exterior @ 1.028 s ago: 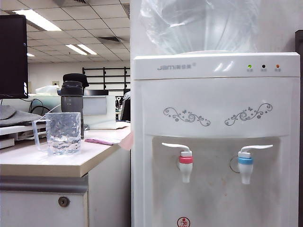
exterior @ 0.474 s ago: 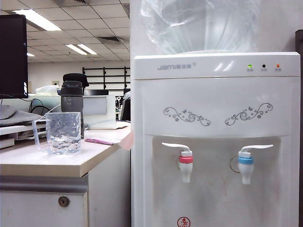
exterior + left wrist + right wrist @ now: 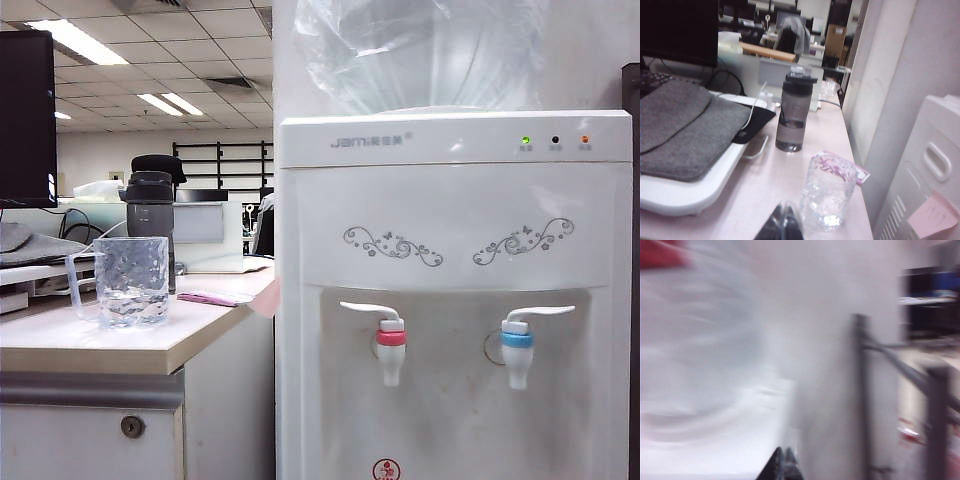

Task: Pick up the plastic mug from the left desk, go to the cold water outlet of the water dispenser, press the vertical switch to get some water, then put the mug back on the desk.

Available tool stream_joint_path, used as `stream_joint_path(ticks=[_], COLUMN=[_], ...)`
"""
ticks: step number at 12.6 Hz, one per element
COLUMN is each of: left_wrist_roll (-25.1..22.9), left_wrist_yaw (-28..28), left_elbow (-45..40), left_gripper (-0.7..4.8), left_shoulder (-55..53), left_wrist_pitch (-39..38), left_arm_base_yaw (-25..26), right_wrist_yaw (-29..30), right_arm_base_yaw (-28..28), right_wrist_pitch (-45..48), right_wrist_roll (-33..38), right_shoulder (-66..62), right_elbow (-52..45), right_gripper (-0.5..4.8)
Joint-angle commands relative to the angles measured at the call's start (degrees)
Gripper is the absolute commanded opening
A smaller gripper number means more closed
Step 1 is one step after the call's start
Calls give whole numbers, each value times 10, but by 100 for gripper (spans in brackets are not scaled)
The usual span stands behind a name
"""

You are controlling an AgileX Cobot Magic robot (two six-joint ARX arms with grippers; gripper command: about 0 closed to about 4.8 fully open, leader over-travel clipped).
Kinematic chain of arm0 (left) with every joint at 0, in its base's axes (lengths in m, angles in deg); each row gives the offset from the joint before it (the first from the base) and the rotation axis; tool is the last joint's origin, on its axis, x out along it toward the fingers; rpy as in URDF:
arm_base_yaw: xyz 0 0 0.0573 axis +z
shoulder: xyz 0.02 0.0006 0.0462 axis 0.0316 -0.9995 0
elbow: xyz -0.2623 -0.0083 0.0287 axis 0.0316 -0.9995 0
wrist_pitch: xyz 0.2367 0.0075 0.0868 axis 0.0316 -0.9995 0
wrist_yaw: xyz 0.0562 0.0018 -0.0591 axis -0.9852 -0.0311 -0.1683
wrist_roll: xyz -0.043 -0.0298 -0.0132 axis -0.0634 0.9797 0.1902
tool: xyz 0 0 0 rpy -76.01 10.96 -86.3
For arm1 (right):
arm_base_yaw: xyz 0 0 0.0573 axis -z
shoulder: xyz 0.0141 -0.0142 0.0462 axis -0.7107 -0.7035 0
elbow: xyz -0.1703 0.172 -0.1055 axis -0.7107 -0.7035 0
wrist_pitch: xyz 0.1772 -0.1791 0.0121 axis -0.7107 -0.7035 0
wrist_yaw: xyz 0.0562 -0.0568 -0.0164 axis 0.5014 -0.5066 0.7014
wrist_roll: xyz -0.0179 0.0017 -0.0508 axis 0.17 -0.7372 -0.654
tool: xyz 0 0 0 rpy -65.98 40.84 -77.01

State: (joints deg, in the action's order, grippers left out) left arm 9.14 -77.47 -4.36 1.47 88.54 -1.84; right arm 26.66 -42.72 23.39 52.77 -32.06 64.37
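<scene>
— Where was the mug?
— Just ahead of my left gripper (image 3: 785, 222), whose jaws were closed and empty, stood the plastic mug (image 3: 828, 191) on the left desk (image 3: 780, 175).
— And your right?
— My right gripper (image 3: 784, 462) was closed too, its view blurred; only the exterior view showed the cold water outlet (image 3: 517, 345).

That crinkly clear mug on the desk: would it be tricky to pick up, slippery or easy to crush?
The plastic mug looks thin-walled, so a hard squeeze would probably buckle it. Its faceted sides may give better grip than smooth plastic. It seems to hold only a little water, so likely light and easy to nudge across the left desk. Being short and wide, it should resist tipping. The left tool sits shut just before it.
</scene>
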Motion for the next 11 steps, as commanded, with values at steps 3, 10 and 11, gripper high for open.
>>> stream_joint_path(ticks=[3,10,11], left_wrist_roll=[31,59,76], left_wrist_yaw=[4,-144,-149], left_elbow=[76,76,76], left_gripper=[-6,2,101], left_shoulder=[-303,-566,-600], left_wrist_pitch=[176,318,350], left_arm_base_yaw=[-70,-165,-165], right_wrist_yaw=[212,-82,-97], right_arm_base_yaw=[-26,-492,-515], right_wrist_pitch=[57,2,2], right_wrist_roll=[2,-50,-50], right_shoulder=[-185,-253,-262], right_elbow=[127,126,126], right_gripper=[-2,-1,-1])
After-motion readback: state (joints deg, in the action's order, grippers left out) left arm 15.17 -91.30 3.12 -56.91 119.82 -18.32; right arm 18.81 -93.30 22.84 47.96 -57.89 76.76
